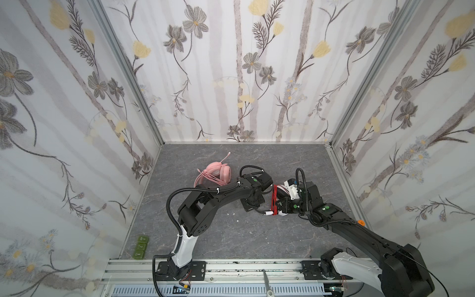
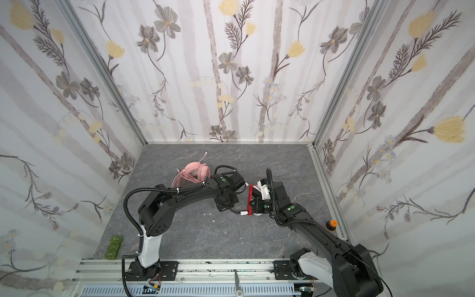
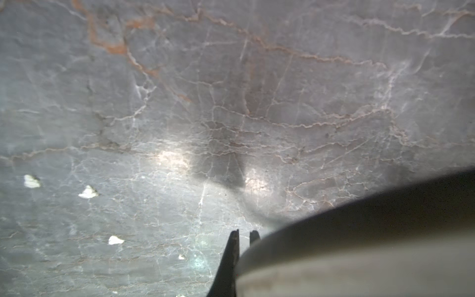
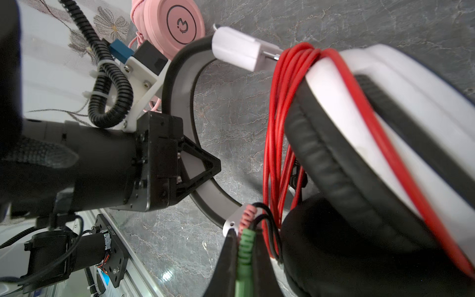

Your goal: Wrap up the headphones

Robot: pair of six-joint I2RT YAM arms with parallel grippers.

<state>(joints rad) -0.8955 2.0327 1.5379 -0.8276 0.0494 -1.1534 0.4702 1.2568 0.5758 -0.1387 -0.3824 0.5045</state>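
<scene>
The white-and-black headphones (image 1: 284, 190) (image 4: 385, 123) stand mid-table between my two grippers, with the red cord (image 1: 275, 200) (image 2: 249, 201) (image 4: 280, 123) coiled in several loops round an earcup. My left gripper (image 4: 217, 164) (image 3: 244, 234) is shut on their grey-and-black headband (image 4: 180, 77) (image 3: 359, 244). My right gripper (image 4: 244, 246) (image 1: 279, 205) is shut on the cord's green plug (image 4: 245, 246), with a pink plug (image 4: 248, 216) beside it. A white end of the headband sticks out by the coil. The pink headphones (image 1: 214, 173) (image 2: 194, 172) (image 4: 177, 25) lie behind the left arm with their cord bundled.
Small white scraps (image 1: 231, 213) (image 3: 87, 192) dot the grey marble table (image 1: 231, 244). Green blocks (image 1: 140, 246) sit near the front left corner, an orange-capped bottle (image 2: 331, 224) by the right wall, scissors (image 1: 266, 282) on the front rail. Patterned walls close three sides.
</scene>
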